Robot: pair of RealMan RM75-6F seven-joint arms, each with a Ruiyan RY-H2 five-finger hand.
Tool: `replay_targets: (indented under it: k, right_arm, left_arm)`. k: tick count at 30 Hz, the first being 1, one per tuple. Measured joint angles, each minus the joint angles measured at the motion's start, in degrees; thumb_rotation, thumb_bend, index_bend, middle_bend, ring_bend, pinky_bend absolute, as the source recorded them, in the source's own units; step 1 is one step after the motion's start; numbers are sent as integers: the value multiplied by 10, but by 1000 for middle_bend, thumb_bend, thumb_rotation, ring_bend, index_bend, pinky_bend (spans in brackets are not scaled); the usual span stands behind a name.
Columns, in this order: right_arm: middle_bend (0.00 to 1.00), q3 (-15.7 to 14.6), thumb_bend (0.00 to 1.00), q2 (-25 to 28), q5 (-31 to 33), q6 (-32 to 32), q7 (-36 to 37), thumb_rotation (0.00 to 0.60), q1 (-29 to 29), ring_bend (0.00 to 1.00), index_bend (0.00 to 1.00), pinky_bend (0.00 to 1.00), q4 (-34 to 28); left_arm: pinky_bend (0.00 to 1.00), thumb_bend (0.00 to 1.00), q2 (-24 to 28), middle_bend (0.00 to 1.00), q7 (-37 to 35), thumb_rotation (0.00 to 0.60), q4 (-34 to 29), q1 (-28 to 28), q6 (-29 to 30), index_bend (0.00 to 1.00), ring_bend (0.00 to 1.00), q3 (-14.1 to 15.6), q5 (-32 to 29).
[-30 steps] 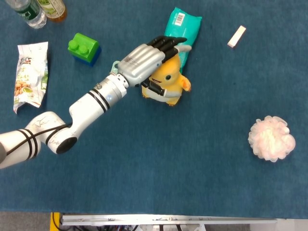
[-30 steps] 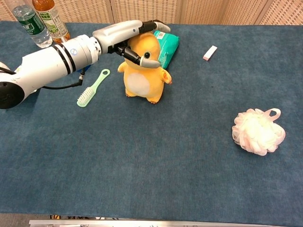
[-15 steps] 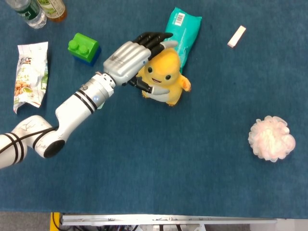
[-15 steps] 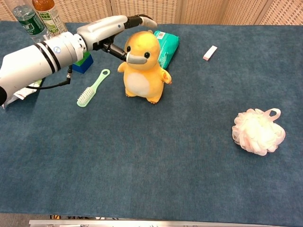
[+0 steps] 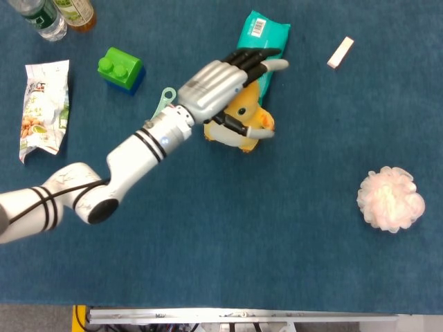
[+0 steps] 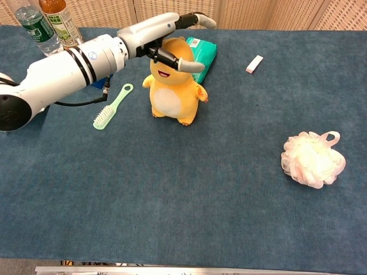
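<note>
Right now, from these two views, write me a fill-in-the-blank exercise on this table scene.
1. The left hand is spread over the head of the yellow ____ toy.
2. Behind the toy lies a ____ coloured packet.
3. The pale green brush lies on the blue ____.
4. The white bath pouf lies apart, on the robot's ____ side.

Missing words: plush; teal; cloth; right

left hand (image 5: 220, 84) hiding toy's (image 5: 248, 123) head, bottles (image 5: 48, 14) cropped

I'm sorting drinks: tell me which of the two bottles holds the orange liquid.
The bottle nearer the left hand and wicker screen; the other bottle, green-labelled, holds clear liquid.
</note>
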Motion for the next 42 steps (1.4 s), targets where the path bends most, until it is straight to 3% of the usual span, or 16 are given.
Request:
replay_targets:
  k: [11, 27, 34, 36, 42]
  right_arm:
    - [378, 0, 168, 1, -1, 1, 2, 600, -2, 299, 254, 296, 0]
    - [379, 1, 168, 2, -6, 0, 0, 600, 2, 299, 254, 296, -5]
    - [379, 2, 168, 1, -2, -10, 6, 600, 7, 299, 254, 296, 0]
    - [379, 3, 168, 0, -1, -14, 9, 600, 9, 299, 254, 296, 3]
    - [379, 5, 167, -1, 2, -24, 16, 600, 16, 299, 254, 296, 10]
  left_arm:
    - [46, 63, -18, 50, 40, 297, 21, -4, -5, 96, 33, 12, -7]
    - [46, 62, 48, 50, 69, 295, -35, 46, 46, 96, 31, 16, -21]
    - [46, 62, 105, 50, 122, 570, -85, 102, 94, 96, 31, 26, -54]
    - [46, 62, 120, 50, 136, 598, -100, 124, 118, 95, 32, 31, -62]
    - [46, 63, 153, 50, 171, 600, -137, 198, 197, 95, 39, 48, -83]
